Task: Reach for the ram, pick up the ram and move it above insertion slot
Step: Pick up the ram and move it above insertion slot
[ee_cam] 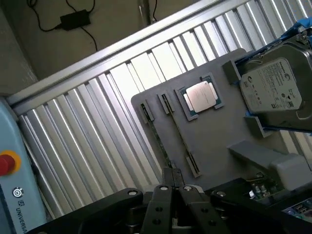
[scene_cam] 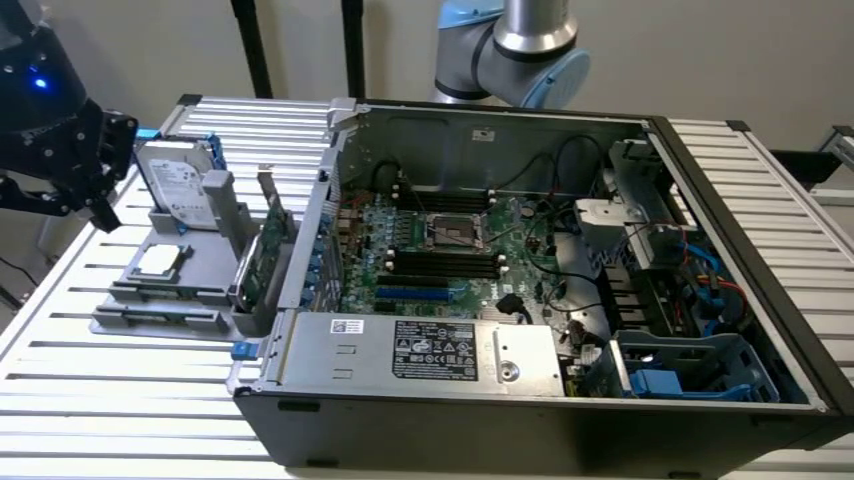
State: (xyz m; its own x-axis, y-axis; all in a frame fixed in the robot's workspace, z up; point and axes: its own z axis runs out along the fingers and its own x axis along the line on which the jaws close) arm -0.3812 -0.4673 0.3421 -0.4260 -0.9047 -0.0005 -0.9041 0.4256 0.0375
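Black gripper (ee_cam: 174, 191) low over ribbed metal table (ee_cam: 97, 126), slim ram (ee_cam: 157, 137) standing edge-up in matte grey tray (ee_cam: 219, 141), grip together

Exterior view: grey-and-blue robot arm joint (scene_cam: 514, 50) was cut by the top edge. Black metal computer case (scene_cam: 534, 440) was clipped at lower right.

Wrist view: black gripper (ee_cam: 175, 192) ran off the frame edge. So did the silver hard drive (ee_cam: 273, 92), label print too small to read. Long narrow ram board (ee_cam: 157, 139) stood edge-on, chips hidden, one end behind the gripper.
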